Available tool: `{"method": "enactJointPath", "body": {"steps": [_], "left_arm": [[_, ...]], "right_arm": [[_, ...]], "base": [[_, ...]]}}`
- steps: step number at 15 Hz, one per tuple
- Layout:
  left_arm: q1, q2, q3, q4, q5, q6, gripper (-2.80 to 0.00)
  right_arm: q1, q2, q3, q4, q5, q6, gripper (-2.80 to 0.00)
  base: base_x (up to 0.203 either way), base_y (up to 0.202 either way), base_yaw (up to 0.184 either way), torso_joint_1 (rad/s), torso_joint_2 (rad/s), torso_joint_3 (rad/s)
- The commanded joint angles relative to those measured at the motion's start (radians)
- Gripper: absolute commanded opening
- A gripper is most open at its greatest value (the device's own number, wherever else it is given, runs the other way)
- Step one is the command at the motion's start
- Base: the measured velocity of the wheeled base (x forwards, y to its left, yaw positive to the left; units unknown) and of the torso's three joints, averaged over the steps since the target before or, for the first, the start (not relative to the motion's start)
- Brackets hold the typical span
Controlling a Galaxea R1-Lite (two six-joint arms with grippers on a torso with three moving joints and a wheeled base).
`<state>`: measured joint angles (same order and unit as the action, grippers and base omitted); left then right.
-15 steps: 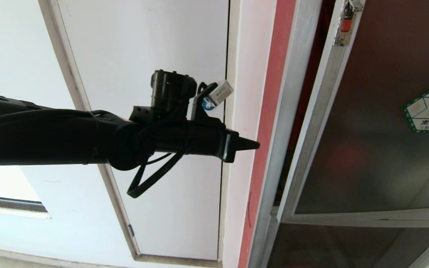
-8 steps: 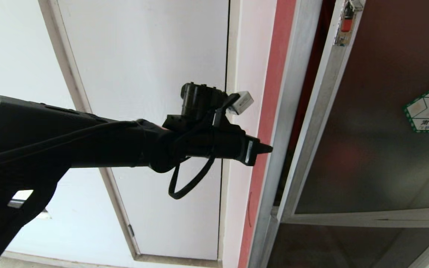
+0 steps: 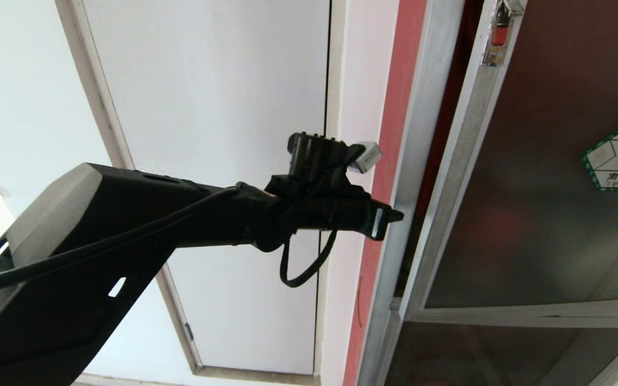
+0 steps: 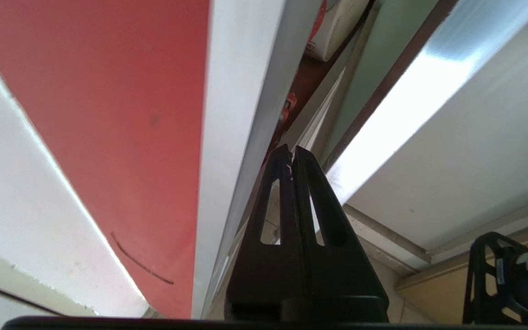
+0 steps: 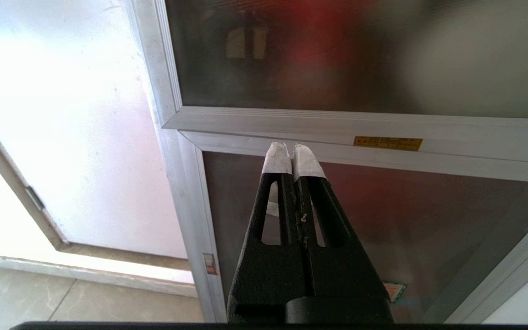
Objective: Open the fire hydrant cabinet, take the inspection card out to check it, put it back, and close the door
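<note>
- One arm is doing the work here: the left arm is stretched out nearly level across the head view, reaching from the lower left toward the cabinet on the right.
- Its left gripper (image 3: 396, 216) is pointed sideways at the silver frame of the fire hydrant cabinet (image 3: 413, 161), with the tip right at the frame edge; actual contact can't quite be confirmed.
- The door (image 3: 545, 177) is seen slightly ajar, so a dark gap with red interior shows between its silver edge and the cabinet frame. The small red latch (image 3: 498, 33) sits near the top of that edge, well above the gripper.
- From the left wrist view, the fingers (image 4: 282, 183) are pressed flat together, fully closed, nothing pinched between them, aimed into the narrow gap between frame and door.
- Something white is glimpsed deep in the gap, but what it is can't be told, so the inspection card is not made out.
- The right gripper (image 5: 290, 151) is closed too, white-taped tips together, parked in front of the lower glass panel (image 5: 429, 215) and holding nothing.
</note>
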<state>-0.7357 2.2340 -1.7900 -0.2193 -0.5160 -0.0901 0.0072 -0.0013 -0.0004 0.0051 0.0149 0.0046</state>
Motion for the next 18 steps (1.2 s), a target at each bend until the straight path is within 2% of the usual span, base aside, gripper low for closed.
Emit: {"method": "enactJointPath", "body": {"steps": [1, 6, 10, 14, 18], "left_arm": [[-0.016, 0.031, -0.027, -0.002, 0.015, 0.000, -2.80], [-0.054, 0.058, -0.057, -0.006, 0.079, 0.002, -2.80], [-0.072, 0.065, -0.062, -0.051, 0.127, 0.023, -2.80], [-0.095, 0.044, -0.050, -0.051, 0.131, 0.023, -2.80], [-0.127, -0.011, 0.010, -0.051, 0.131, 0.025, -2.80]], "right_arm": [[0.000, 0.000, 0.000, 0.000, 0.000, 0.000, -2.80], [0.000, 0.001, 0.000, 0.000, 0.000, 0.000, -2.80], [0.000, 0.000, -0.001, 0.001, 0.000, 0.000, -2.80], [0.000, 0.000, -0.001, 0.000, 0.000, 0.000, -2.80], [0.000, 0.001, 0.000, 0.001, 0.000, 0.000, -2.80]], "base": [[0.000, 0.000, 0.000, 0.000, 0.00, 0.000], [0.000, 0.000, 0.000, 0.000, 0.00, 0.000], [0.000, 0.000, 0.000, 0.000, 0.00, 0.000], [0.000, 0.000, 0.000, 0.000, 0.00, 0.000], [0.000, 0.000, 0.000, 0.000, 0.00, 0.000]]}}
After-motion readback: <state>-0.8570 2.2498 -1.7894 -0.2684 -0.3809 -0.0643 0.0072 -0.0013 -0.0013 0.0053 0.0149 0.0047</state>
